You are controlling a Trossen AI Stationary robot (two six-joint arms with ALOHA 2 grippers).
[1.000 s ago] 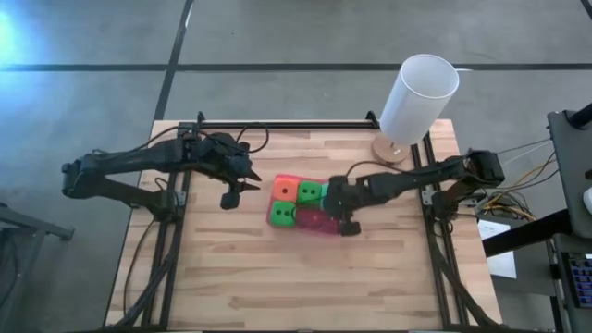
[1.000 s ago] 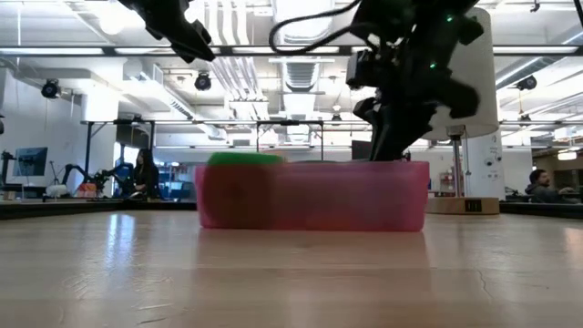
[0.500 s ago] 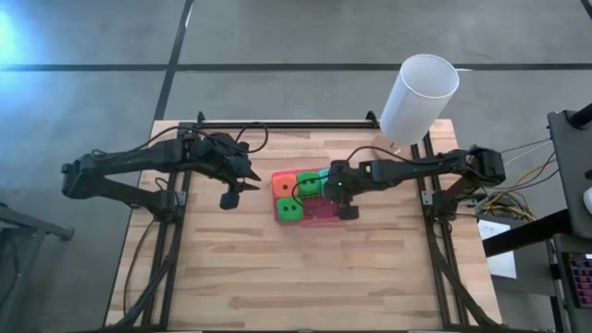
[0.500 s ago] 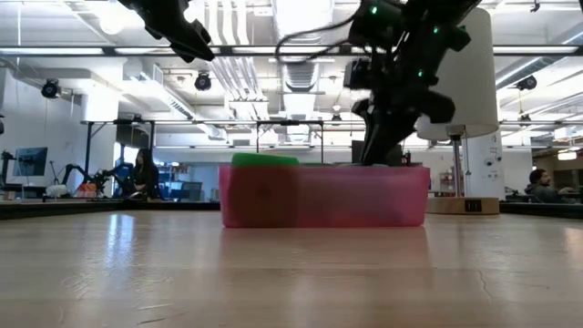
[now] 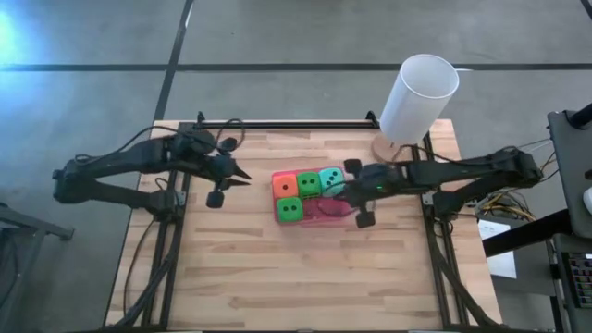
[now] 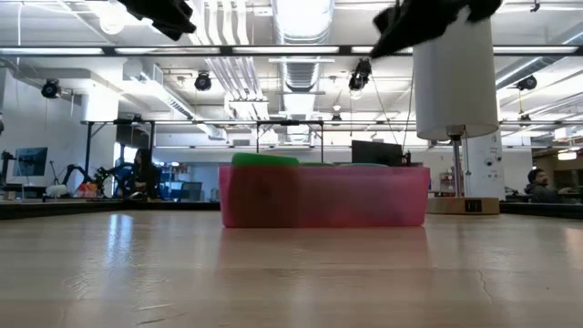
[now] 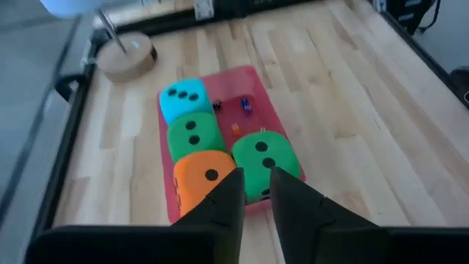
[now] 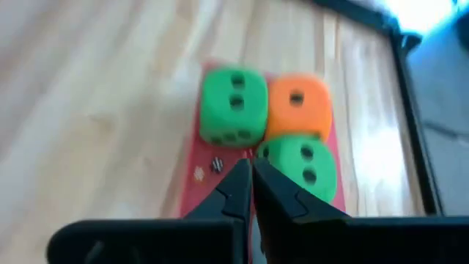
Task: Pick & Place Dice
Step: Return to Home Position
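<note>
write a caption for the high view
Soft orange die, teal die and two green dice in the pink bin, left gripper and right gripper alongside.

Four soft cubes, black pips, in pink tray (image 5: 326, 212); orange die (image 5: 285, 185), green die (image 5: 308, 183), teal die (image 5: 331, 179) in touching row; second green die (image 5: 289, 209) against orange.

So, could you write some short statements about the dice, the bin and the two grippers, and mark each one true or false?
1. The orange die, the teal die and both green dice lie in the pink bin. True.
2. The teal die is the one nearest the white cylinder. True.
3. The right gripper holds the orange die. False: it is shut on nothing, raised beside the bin.
4. The left gripper touches the bin. False: it hangs apart from it, on the orange die's side.
</note>
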